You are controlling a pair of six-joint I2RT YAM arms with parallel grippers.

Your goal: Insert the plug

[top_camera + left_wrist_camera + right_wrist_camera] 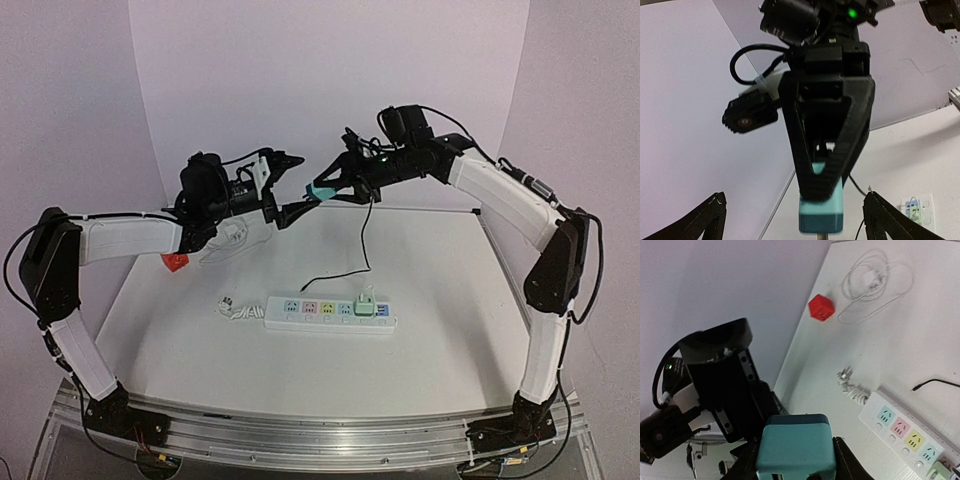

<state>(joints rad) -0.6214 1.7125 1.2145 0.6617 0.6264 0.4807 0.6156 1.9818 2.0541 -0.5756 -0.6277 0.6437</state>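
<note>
My right gripper [327, 187] is shut on a teal plug [321, 190] and holds it high above the table's back. In the right wrist view the plug [796, 447] fills the space between the gripper's fingers. My left gripper [291, 186] is open and empty, its fingers spread on either side of the plug's tip without touching it. In the left wrist view the plug [821, 206] hangs from the right gripper between my left fingertips [715, 205]. The white power strip [328, 313] lies mid-table with a green plug [366, 303] in it.
A red cube [176, 262] and a coiled white charger cable [228, 240] lie at the left back. A black cable [345, 265] hangs from the plug down to the table. The strip's own white cord [236, 309] is bunched at its left end.
</note>
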